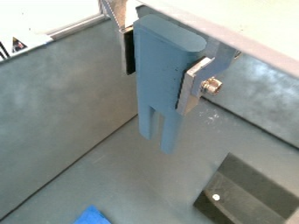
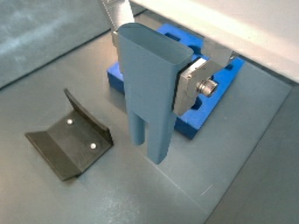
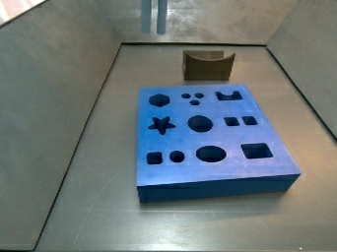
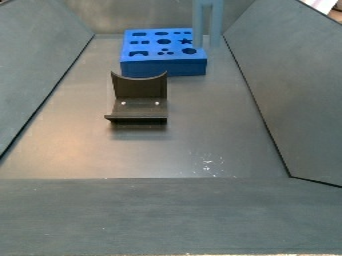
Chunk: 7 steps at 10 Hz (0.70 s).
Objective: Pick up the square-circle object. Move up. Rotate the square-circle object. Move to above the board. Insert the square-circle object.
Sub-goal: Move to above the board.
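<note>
two prongs of the square-circle object (image 2: 149,92) hang from the claw (image 2: 158,54), unlabelled.

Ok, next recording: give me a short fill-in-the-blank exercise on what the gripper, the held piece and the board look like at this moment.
1. The gripper is shut on the square-circle object, whose split end shows ____ narrow prongs.
2. In both wrist views the prongs point ____, toward the floor.
3. The board is ____ in colour, and none of its holes has a piece in it.
4. The fixture stands ____ the board, not on it.

Missing words: two; down; blue; beside
</note>
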Available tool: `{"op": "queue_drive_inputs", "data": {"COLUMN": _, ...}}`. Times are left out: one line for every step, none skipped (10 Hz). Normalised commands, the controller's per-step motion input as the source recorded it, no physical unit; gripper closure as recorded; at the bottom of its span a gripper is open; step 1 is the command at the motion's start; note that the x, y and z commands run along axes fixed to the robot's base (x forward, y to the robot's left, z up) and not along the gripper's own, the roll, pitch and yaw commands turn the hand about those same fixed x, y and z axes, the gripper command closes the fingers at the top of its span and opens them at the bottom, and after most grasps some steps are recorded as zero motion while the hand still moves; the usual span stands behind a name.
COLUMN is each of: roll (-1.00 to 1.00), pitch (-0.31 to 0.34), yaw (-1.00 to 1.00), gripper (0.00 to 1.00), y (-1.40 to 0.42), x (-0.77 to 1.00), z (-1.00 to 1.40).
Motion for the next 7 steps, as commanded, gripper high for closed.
{"op": "queue_drive_inputs", "data": {"roll": 0.05, "pitch": 0.096, "yaw": 0.04, "gripper": 1.0, "y": -0.11, "x": 0.09, "z": 0.91}}
{"op": "queue_drive_inputs", "data": {"roll": 0.04, "pitch": 0.094, "yaw": 0.04, "gripper": 1.0, "y": -0.08, "x": 0.07, "z": 0.73}}
{"op": "queue_drive_inputs", "data": {"roll": 0.03, "pitch": 0.091, "yaw": 0.04, "gripper": 1.0, "y": -0.05, "x": 0.05, "z": 0.56}}
{"op": "queue_drive_inputs", "data": {"roll": 0.02, "pitch": 0.086, "yaw": 0.05, "gripper": 1.0, "y": -0.04, "x": 0.03, "z": 0.4}}
{"op": "queue_drive_inputs", "data": {"roll": 0.01, "pitch": 0.086, "yaw": 0.04, "gripper": 1.0, "y": -0.03, "x": 0.02, "z": 0.18}}
{"op": "queue_drive_inputs", "data": {"roll": -0.13, "pitch": -0.06, "yaw": -0.05, "gripper": 1.0, "y": -1.0, "x": 0.13, "z": 0.11}}
{"op": "queue_drive_inputs", "data": {"roll": -0.1, "pitch": -0.063, "yaw": -0.05, "gripper": 1.0, "y": -1.0, "x": 0.13, "z": 0.1}}
